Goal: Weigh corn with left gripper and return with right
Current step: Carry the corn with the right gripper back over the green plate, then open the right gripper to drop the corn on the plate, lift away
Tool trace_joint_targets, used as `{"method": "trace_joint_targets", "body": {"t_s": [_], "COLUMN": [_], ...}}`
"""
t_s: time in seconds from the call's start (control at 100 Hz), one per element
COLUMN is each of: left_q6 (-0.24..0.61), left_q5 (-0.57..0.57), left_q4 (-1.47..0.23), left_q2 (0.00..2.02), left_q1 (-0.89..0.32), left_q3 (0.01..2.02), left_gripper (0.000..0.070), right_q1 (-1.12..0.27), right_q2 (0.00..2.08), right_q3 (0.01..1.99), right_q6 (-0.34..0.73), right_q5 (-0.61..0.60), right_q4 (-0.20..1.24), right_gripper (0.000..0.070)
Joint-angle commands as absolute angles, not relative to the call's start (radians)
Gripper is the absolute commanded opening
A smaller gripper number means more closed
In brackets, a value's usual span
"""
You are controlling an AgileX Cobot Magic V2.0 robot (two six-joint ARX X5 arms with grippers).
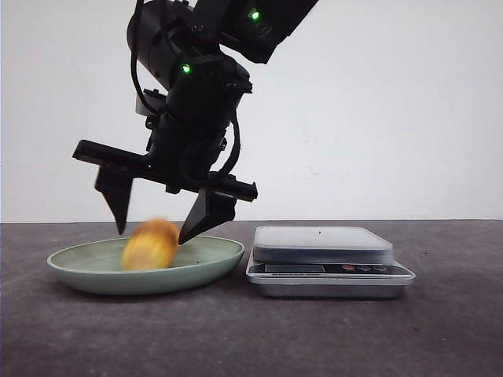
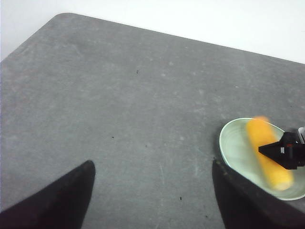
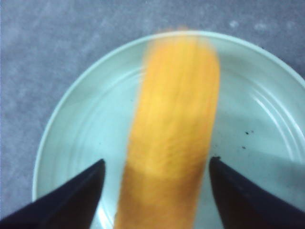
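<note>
The orange-yellow corn [image 1: 149,246] is motion-blurred over the pale green dish [image 1: 212,255] at the left of the table. My right gripper [image 1: 152,236] hangs just above it, open, with one fingertip on either side and a gap to only one. In the right wrist view the corn [image 3: 174,119] lies lengthwise between the open right gripper [image 3: 157,160] fingers over the dish [image 3: 86,109]. My left gripper [image 2: 152,162] is open and empty above bare table. Its view shows the dish [image 2: 236,143], the corn [image 2: 264,148] and a right fingertip [image 2: 281,150] off to one side.
A silver kitchen scale [image 1: 322,243] with an empty platform stands just right of the dish. The table is dark grey, with a white wall behind it.
</note>
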State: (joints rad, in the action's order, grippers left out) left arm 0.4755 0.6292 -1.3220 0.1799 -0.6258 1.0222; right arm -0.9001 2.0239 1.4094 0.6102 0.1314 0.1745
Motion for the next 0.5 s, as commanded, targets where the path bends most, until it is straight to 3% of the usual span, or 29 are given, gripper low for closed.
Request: {"method": "trace_joint_targets", "body": {"t_s": [0.0,0.21,0.49], "left_q6": [0.48,0.464,0.453], "left_q5": [0.632,0.632,0.632], "left_q4": [-1.316,-1.315,-1.291], "left_q2": [0.177,0.177,0.177], "left_q1": [-0.63,-0.63,-0.63], "left_q3": [1.031,1.031,1.031], "left_gripper": [0.0474,0.0474,0.0474], "right_q1": [-0.911,-0.868,-0.658], "right_q2": [2.04,1.984,1.667], "right_q3": [1.431,1.44,1.44], "right_q6": [0.618,0.56,0.374], "right_q5": [0.132,0.073,0.067], "right_q4": [0.162,0.163,0.282], "right_gripper": [0.0486,0.0486,0.0486]}}
